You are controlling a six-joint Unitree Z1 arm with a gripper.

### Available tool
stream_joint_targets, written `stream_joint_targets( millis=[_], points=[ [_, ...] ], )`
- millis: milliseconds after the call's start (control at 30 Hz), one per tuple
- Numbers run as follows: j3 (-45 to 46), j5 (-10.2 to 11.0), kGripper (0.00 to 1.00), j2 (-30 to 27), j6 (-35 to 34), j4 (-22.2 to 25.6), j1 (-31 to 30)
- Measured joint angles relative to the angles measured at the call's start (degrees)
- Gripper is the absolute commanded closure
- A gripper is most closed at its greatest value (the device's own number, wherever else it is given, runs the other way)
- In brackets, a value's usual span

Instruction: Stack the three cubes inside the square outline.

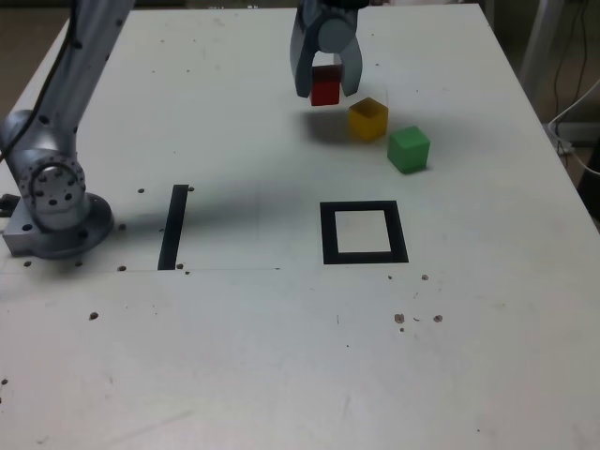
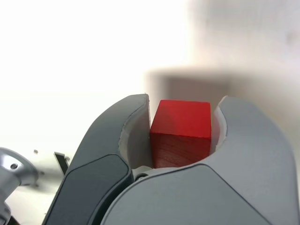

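The white desk [image 1: 281,356] fills most of what I can see from here, with the arm's round base [image 1: 56,202] bolted near the exterior view's left edge. Towards the middle lies the square outline [image 1: 326,234], its white centre empty, and well off to its left a single black strip [image 1: 173,225]. At the far side the gripper [image 1: 325,86] hangs above the desk, pinching the red cube [image 1: 325,91] between its two jaws; a shadow beneath suggests the cube is lifted clear. Just beside it sits the yellow cube [image 1: 368,119], and the green cube [image 1: 409,150] next to that.

To carry well, I reckon the arm should rise enough to clear the yellow cube, bring the red one over the frame's centre, and lower it flat before letting go.

The wrist view shows the jaws pressed on opposite faces, but everything beyond is washed out, and the arm's upper links run out of the picture.
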Motion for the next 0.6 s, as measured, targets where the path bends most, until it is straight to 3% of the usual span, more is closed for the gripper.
stream_joint_targets(
  millis=[267,400,600],
  points=[
    [7.71,-1.55,0.71,-7.11,-4.49,-0.47,-7.98],
    [12.2,-3.38,0.71,-10.34,-8.17,-1.48,-13.73],
    [15.95,-5.54,0.71,-11.73,-12.19,-3.49,-20.38]
  ],
)
